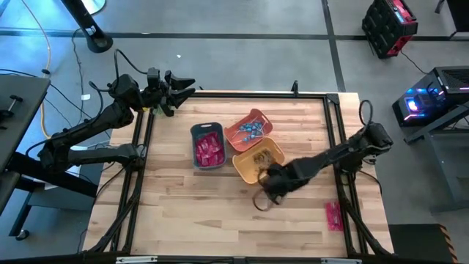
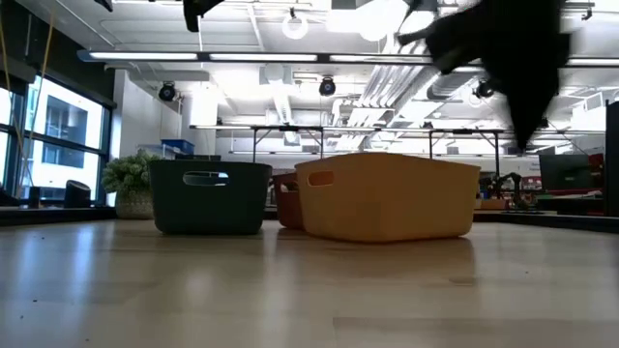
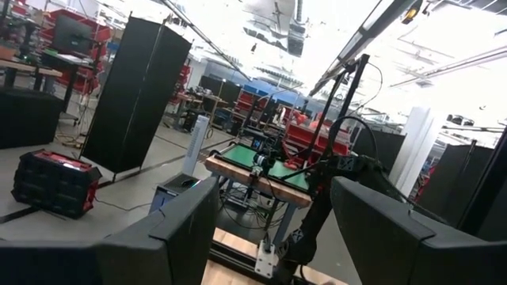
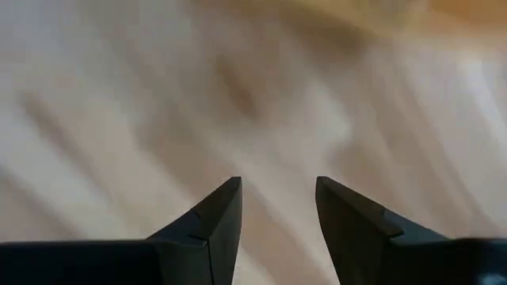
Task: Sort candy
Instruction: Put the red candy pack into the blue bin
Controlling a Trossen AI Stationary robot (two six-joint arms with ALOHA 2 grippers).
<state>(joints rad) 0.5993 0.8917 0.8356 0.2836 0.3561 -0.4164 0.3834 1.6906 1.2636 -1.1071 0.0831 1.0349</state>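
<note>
While the right gripper (image 1: 270, 192) hung low over the table (image 1: 183, 220), just in front of the yellow bin (image 1: 245, 167), the view from above showed three bins side by side. Pink-red packets (image 1: 209, 150) filled the grey-blue bin (image 1: 196, 132), blue lollipops (image 1: 253, 130) sat in the orange bin (image 1: 236, 132), and small brown candies (image 1: 265, 155) lay in the yellow one. One more pink packet (image 1: 334, 215) lay alone near the table's right edge, well apart from the bins, so it likely still needed sorting. The left gripper (image 1: 176, 84) waited at the far left corner, off to the side.

From table height, the bins stood in a row, with a dark arm blurred above.

Looking past the left wrist, its jaws stood wide apart, holding nothing and pointing out at the room.

Looking past the right wrist, the fingers (image 4: 214, 218) stood partly open over bare wood, with nothing between them.
</note>
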